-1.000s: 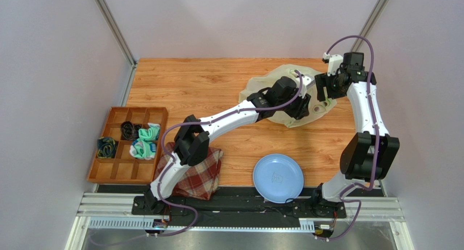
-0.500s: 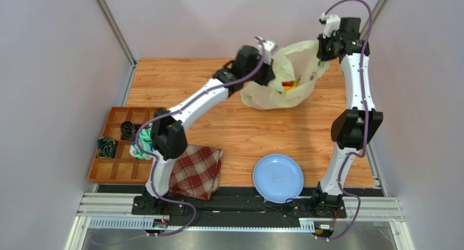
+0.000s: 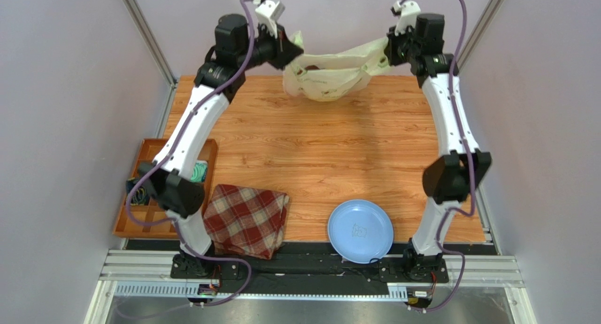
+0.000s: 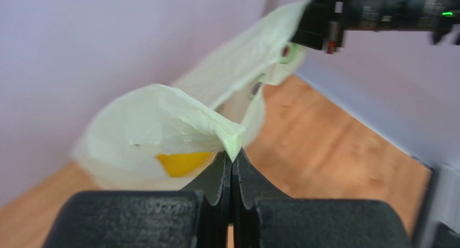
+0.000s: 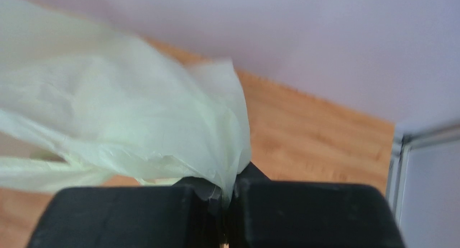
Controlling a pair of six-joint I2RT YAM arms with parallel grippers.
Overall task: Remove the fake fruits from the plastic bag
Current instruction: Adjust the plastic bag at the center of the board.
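The plastic bag point(image 3: 331, 74), pale yellow-green and crinkly, hangs stretched in the air over the far edge of the table. My left gripper point(image 3: 293, 53) is shut on its left end and my right gripper point(image 3: 384, 56) on its right end. The left wrist view has thin bag film point(image 4: 162, 124) pinched at my fingertips point(image 4: 232, 156), and a yellow fake fruit point(image 4: 181, 162) shows in the bag's opening. In the right wrist view the bag point(image 5: 135, 118) bunches into my shut jaws point(image 5: 229, 191). The other fake fruits are hidden inside the bag.
A blue plate point(image 3: 360, 230) lies at the near edge, right of centre. Left of it sits a red plaid cloth point(image 3: 247, 220). A wooden compartment tray point(image 3: 141, 232) stands at the left edge, partly behind my left arm. Pale lavender walls enclose the table.
Both grippers closed on the bag as it lay on the table. Both arms then rose and swung back, lifting the bag and pulling it taut between them.
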